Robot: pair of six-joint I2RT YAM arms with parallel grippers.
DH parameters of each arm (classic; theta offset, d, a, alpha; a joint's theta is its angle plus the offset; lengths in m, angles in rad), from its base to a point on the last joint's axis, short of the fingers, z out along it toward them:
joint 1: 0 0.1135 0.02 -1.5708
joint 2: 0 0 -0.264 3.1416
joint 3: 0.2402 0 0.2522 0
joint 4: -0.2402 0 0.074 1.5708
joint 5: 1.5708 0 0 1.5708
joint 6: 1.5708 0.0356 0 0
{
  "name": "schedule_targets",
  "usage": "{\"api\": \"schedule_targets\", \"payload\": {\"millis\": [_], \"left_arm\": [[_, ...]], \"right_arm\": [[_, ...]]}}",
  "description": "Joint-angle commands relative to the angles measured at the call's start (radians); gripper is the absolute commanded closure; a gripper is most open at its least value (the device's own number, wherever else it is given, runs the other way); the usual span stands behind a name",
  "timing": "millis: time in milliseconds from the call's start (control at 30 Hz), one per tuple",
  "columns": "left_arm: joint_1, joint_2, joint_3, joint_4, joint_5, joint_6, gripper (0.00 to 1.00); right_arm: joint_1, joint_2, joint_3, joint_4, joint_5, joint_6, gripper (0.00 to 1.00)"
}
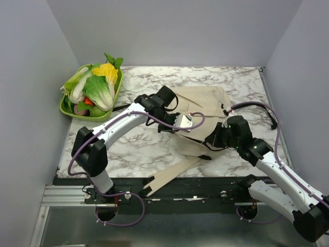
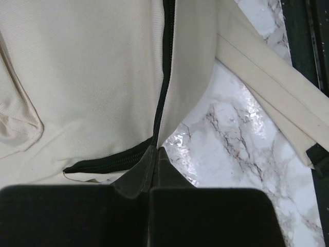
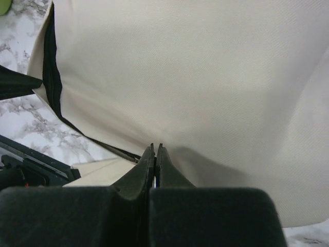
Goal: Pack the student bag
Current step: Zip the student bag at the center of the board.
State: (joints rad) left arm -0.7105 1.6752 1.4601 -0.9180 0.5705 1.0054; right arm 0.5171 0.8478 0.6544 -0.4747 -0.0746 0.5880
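The student bag point(image 1: 205, 100) is a beige cloth backpack lying flat in the middle of the marble table. My left gripper point(image 1: 178, 127) is at its left edge. In the left wrist view its jaws point(image 2: 155, 148) are shut, pinching the bag point(image 2: 92, 77) where the black zipper point(image 2: 165, 62) runs down to the tips. My right gripper point(image 1: 211, 142) is at the bag's near edge. In the right wrist view its jaws point(image 3: 154, 146) are pressed together on the bag's cloth point(image 3: 195, 77) at its lower edge. What is inside the bag is hidden.
A green basket point(image 1: 69, 110) full of toy vegetables stands at the back left. A long beige strap point(image 1: 169, 175) trails from the bag over the table's front edge; it also shows in the left wrist view point(image 2: 267, 87). Grey walls close in three sides.
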Motion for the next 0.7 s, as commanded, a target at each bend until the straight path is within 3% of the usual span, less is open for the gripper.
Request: {"api": "schedule_targets", "payload": {"millis": [0,233,367,567,667], "left_arm": [[0.052,-0.016,-0.004,-0.125,-0.047,0.048,1.00],[0.215,0.020,-0.136,-0.018,-0.129,0.096,1.00],[0.285,0.066,-0.097,0.010,-0.150,0.090,1.00],[0.299,0.103,-0.006,0.129,-0.189,0.003,1.00],[0.289,0.127,0.136,0.027,-0.089,-0.050,0.99]], "right_arm": [[0.000,-0.058,0.025,-0.074,0.061,-0.048,0.99],[-0.002,-0.138,0.022,-0.140,0.108,-0.062,0.99],[0.000,-0.116,0.024,-0.127,0.098,-0.051,0.99],[0.000,-0.107,0.022,-0.110,0.096,-0.047,0.99],[0.000,-0.105,0.019,-0.096,0.081,-0.042,0.99]]}}
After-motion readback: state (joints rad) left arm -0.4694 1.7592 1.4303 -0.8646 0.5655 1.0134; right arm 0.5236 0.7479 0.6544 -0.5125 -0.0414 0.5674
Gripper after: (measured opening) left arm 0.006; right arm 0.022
